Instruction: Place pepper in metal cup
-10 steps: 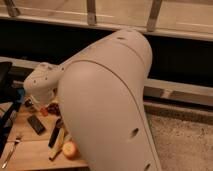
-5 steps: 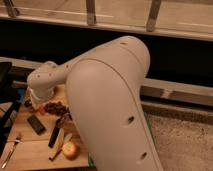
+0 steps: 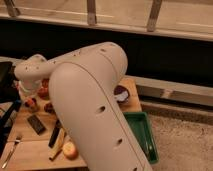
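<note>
My big white arm fills the middle of the camera view. Its wrist link (image 3: 30,70) reaches over the far left of the wooden table (image 3: 30,150). The gripper hangs below that wrist, mostly hidden by it, and is shut. Whether anything is in it does not show. Just under the wrist lies a small red-orange thing (image 3: 32,103) that may be the pepper. The metal cup is hidden.
On the table lie a round yellow-orange fruit (image 3: 70,149), a flat dark rectangular object (image 3: 36,123), a fork (image 3: 12,150) and a long yellowish item (image 3: 57,145). A dark red bowl (image 3: 121,93) stands at the back right. A green tray (image 3: 142,132) sits beside the table.
The wrist has shifted left. The arm's bulk has moved, so the red bowl and green tray now show.
</note>
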{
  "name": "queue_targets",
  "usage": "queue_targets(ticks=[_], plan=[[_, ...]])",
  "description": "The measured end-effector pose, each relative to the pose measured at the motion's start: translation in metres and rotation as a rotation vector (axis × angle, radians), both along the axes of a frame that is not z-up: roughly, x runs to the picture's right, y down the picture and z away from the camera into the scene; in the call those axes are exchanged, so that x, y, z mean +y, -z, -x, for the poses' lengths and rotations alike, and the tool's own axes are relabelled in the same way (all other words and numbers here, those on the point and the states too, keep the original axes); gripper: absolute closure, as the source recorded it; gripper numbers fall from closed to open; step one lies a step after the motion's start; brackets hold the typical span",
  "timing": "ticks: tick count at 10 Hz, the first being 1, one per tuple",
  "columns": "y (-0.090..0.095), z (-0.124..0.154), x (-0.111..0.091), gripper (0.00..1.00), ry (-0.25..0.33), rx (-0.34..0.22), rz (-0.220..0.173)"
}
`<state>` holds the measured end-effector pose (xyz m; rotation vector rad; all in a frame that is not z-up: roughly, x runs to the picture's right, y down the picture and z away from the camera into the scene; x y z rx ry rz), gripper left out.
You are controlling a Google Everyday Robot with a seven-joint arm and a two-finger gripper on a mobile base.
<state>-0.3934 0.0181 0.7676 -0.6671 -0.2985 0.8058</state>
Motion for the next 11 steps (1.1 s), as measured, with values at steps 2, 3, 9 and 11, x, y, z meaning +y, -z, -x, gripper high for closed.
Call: queue_targets(ticks=[2, 3, 9, 11], plan=[[-0.009, -0.001, -0.019, 1.0, -0.022, -0.032, -0.032], [-0.012, 0.002, -0.022, 1.0, -0.036, -0.056, -0.039], [-0.024, -0.011, -0.015, 1.0, -0.157, -0.234, -0.011], [-0.022, -0.007, -0.013, 1.0, -0.154, -0.24, -0.008]])
